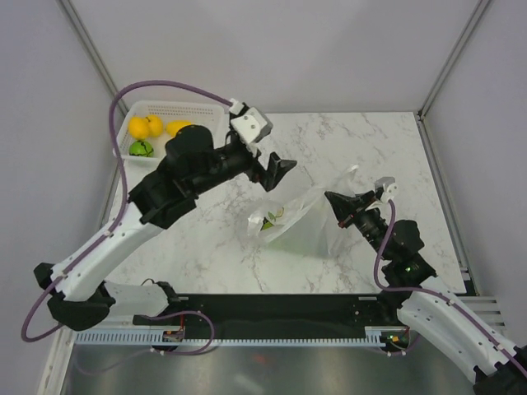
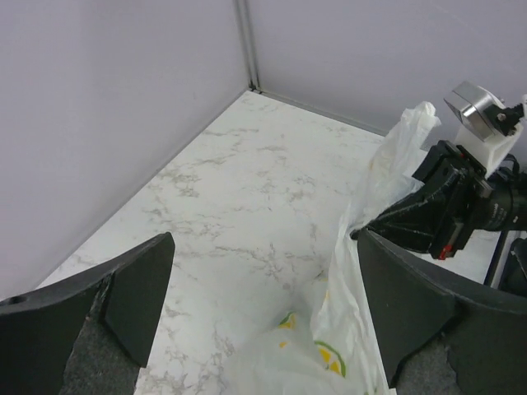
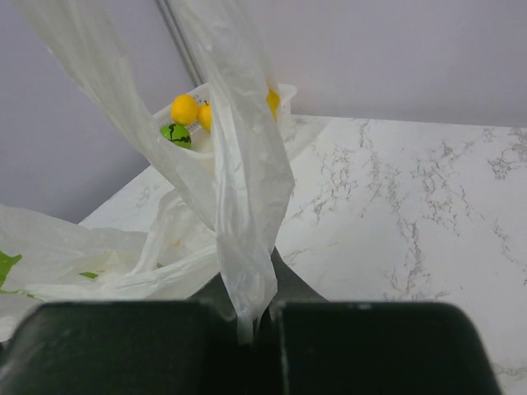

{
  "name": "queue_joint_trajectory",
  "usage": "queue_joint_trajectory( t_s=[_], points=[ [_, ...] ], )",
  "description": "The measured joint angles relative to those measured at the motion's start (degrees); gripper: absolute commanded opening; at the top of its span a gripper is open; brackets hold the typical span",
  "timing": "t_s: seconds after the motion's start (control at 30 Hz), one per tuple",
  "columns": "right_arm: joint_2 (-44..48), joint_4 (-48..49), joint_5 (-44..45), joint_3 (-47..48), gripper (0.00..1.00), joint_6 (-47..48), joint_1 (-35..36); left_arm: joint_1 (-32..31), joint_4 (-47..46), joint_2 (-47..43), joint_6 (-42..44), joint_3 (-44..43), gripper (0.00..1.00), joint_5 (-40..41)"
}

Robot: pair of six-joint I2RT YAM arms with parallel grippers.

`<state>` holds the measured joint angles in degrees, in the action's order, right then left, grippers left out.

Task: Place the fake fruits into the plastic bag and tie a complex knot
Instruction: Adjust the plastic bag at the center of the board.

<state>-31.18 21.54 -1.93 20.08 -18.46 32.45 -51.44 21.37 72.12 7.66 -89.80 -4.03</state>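
Observation:
The plastic bag [image 1: 298, 220] lies in the middle of the table, translucent white with lemon prints. My right gripper [image 1: 336, 201] is shut on a handle strip of the bag [image 3: 239, 181] and holds it up; the film runs down between the closed jaws [image 3: 247, 319]. My left gripper [image 1: 280, 171] hangs open just left of the bag's raised edge, with nothing between its fingers [image 2: 263, 276]; the bag [image 2: 350, 329] is lower, clear of them. Yellow fake fruits [image 1: 150, 127] and a green one [image 1: 142, 148] sit in the basket, also seen in the right wrist view as fruits [image 3: 184, 109].
The white perforated basket [image 1: 177, 109] stands at the table's far left corner, behind my left arm. Grey walls and frame posts close in the table at the back and sides. Marble tabletop [image 1: 362, 148] stretches behind the bag.

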Motion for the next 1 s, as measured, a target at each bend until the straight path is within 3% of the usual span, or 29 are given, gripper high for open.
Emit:
queue_joint_trajectory(
  t_s=[0.23, 0.43, 0.63, 0.83, 1.0],
  points=[
    [-1.2, -1.6, 3.0, 0.0, 0.0, -0.3, 0.0, 0.0, 3.5, -21.0, -0.1, 13.4, 1.0, 3.8],
    [-1.9, -2.4, 3.6, 0.0, 0.0, -0.4, 0.0, 0.0, 7.3, -33.6, 0.0, 19.0, 1.0, 3.2],
    [-1.5, -3.0, 4.0, 0.1, 0.0, -0.4, 0.0, 0.0, 10.2, -31.7, 2.7, 23.3, 1.0, -4.0],
    [-0.5, -3.5, 4.0, 0.4, 0.0, -0.3, 0.0, 0.0, 10.6, -28.4, 10.7, 33.1, 1.0, -8.1],
    [-0.3, -3.6, 4.0, 0.5, 0.0, -0.3, 0.0, 0.0, 11.9, -27.8, 17.8, 34.1, 1.0, -13.3]
  ],
)
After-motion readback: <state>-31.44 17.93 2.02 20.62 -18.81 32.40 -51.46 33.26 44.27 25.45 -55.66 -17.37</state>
